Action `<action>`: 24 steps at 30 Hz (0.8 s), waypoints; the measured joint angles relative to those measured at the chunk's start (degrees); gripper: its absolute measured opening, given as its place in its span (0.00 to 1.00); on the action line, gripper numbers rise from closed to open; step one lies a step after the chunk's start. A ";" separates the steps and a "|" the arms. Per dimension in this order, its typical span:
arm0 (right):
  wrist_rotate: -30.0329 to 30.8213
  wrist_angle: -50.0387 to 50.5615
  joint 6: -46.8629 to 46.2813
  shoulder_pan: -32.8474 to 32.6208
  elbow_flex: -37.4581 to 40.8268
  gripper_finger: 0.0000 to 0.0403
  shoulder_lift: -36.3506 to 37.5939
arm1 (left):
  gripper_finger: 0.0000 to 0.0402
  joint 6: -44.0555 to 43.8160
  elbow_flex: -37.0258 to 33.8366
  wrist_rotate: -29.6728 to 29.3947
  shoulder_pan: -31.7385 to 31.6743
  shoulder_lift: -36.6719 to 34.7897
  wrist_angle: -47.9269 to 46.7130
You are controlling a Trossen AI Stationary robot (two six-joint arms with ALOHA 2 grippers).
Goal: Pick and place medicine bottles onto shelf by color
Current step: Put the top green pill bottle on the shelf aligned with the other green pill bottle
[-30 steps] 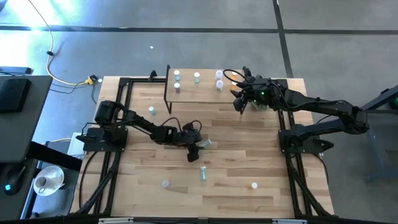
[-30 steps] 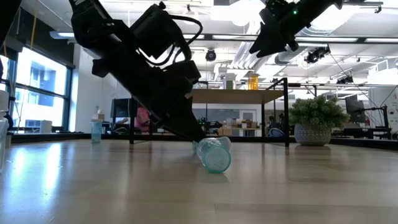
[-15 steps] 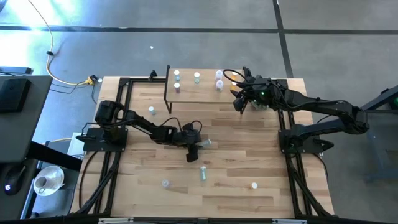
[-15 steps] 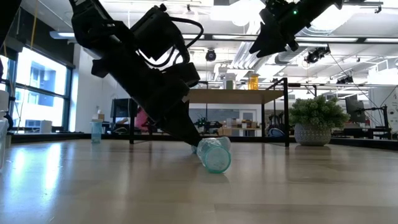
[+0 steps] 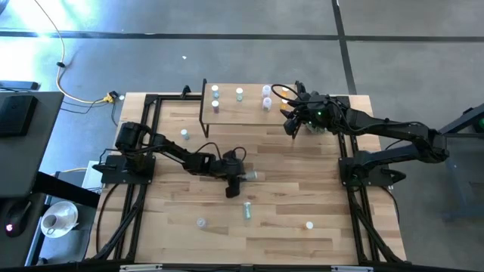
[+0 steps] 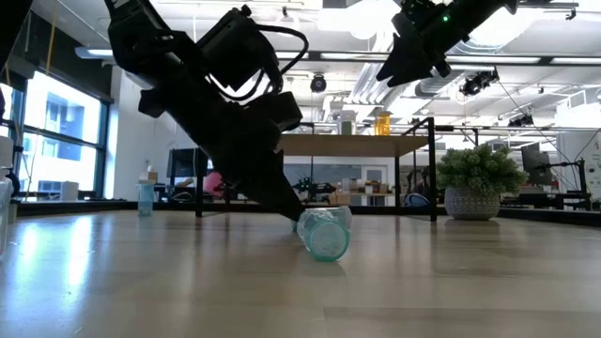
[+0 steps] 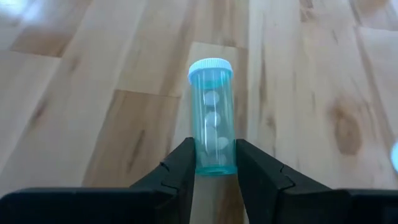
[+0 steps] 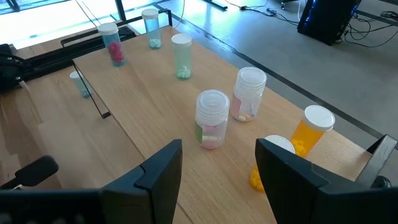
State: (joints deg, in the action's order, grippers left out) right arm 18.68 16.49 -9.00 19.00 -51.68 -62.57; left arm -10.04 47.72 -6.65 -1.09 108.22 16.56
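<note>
Several bottles already stand on the shelf (image 5: 242, 106), while others lie scattered on the table nearer the camera. The left gripper (image 7: 214, 163) pinches a lying blue bottle (image 7: 213, 118) below the shelf. The right gripper (image 5: 290, 125) hovers half open, empty, beside the shelf's right end.

Even daylight overhead, glare flaring at the high view's top-left corner; low view is backlit by ceiling strips and a window (image 6: 56, 141), arms near-silhouette, table (image 6: 141, 282) sheen near its left edge; left wrist view soft toward the corners, possibly defocus.
</note>
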 joint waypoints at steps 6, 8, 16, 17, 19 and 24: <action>-1.12 0.00 -0.01 -2.00 0.00 0.48 0.00 | 0.23 1.41 -0.02 2.68 0.01 -0.35 0.43; -1.33 -0.02 -0.01 -3.28 0.00 0.48 0.00 | 0.23 1.87 -0.02 4.24 -0.01 -0.35 1.18; -1.36 -0.15 0.25 -7.70 0.00 0.48 0.00 | 0.23 2.65 -0.02 9.53 -0.01 -0.37 5.80; -1.38 -0.34 0.35 -8.26 0.00 0.48 0.01 | 0.23 2.75 -0.04 9.63 -0.01 -0.37 6.59; -1.52 -0.68 0.43 -9.31 0.00 0.48 0.02 | 0.22 3.00 -0.04 9.63 -0.01 -0.37 8.15; -1.50 -1.29 0.44 -11.54 0.00 0.48 0.02 | 0.22 4.28 -0.07 9.61 -0.01 -0.39 11.71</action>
State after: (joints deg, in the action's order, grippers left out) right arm 17.17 15.20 -8.56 7.47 -51.68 -62.54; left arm -5.76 47.66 2.96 -1.10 107.83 28.27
